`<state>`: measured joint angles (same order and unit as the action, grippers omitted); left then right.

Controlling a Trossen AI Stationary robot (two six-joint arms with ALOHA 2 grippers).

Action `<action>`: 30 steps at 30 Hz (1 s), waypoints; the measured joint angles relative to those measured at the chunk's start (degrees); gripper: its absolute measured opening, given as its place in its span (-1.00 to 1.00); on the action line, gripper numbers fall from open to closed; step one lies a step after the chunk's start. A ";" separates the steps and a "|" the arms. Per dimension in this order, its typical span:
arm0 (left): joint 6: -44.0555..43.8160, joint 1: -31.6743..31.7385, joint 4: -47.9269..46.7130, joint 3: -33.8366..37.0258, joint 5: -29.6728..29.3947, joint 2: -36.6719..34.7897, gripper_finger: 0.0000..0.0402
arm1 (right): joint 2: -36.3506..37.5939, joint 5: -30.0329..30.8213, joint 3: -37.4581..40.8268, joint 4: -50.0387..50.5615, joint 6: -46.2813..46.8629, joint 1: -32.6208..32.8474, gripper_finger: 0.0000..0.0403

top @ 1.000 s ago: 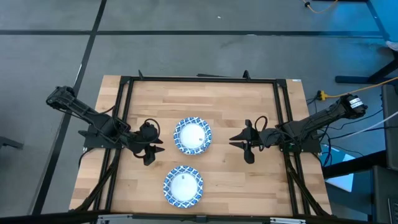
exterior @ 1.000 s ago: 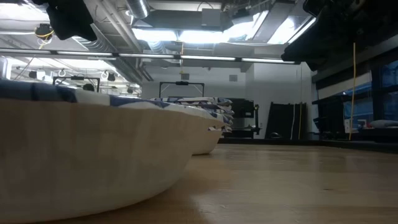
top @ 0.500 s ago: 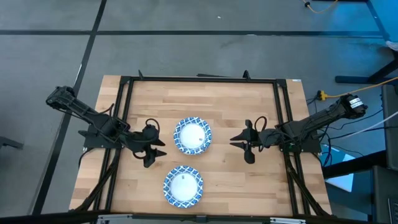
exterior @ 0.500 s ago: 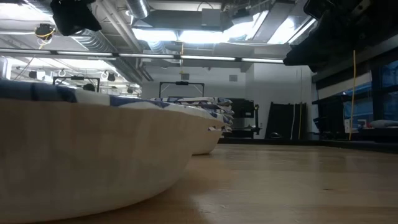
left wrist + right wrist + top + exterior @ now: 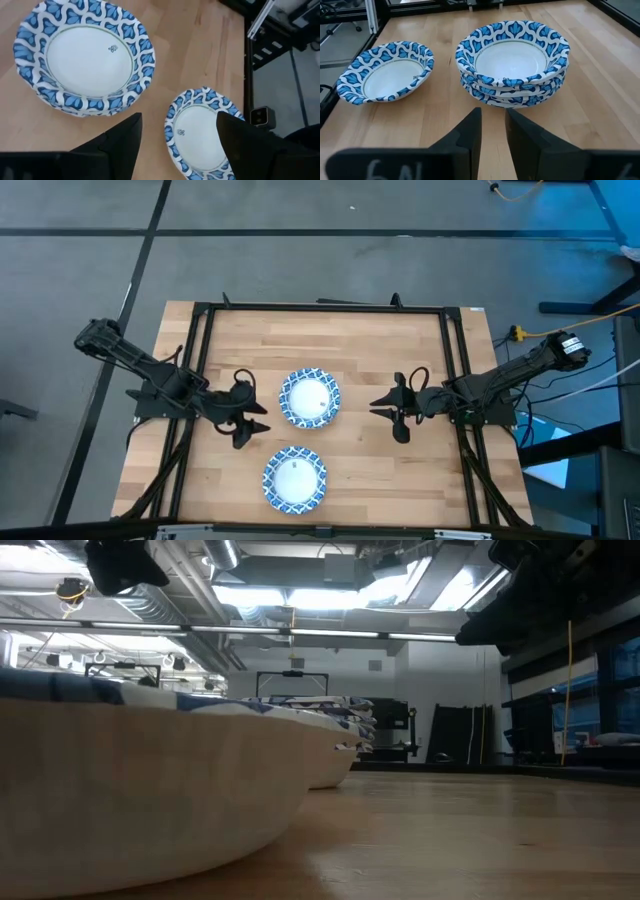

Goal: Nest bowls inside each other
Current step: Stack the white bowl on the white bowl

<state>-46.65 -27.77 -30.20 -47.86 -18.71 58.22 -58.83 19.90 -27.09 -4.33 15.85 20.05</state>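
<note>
Stack of nested round shallow bowls point(image 5: 310, 398), white inside, blue-and-white patterned wavy rims: upright at the table's middle, several rims layered one above another point(image 5: 512, 62); exact count unclear. Single matching bowl point(image 5: 295, 479): upright, resting alone near the front edge, close to the stack, not touching point(image 5: 202, 130).

Table point(image 5: 360, 350) – pale wood planks w/ visible grain, smooth, slight sheen in low view. Bowls point(image 5: 512, 62) look like thin paper, matt, crimped rims – single bowl point(image 5: 385, 70) same. Gripper fingers point(image 5: 120, 142) dark matt plastic.
</note>
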 joint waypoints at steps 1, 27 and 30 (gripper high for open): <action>-0.54 0.00 -0.02 0.00 0.08 0.36 0.24 | 0.00 0.00 0.00 0.02 0.07 0.00 -0.56; -17.72 -0.55 5.63 0.00 15.44 25.40 0.24 | 0.00 0.01 -0.04 3.03 0.36 -0.02 -0.56; -19.18 -0.55 6.48 0.00 15.77 27.08 0.24 | 0.00 0.00 -0.04 3.08 0.36 0.00 -0.56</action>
<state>-65.83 -28.32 -23.72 -47.86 -2.94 85.30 -58.83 19.90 -27.14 -1.25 16.21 20.05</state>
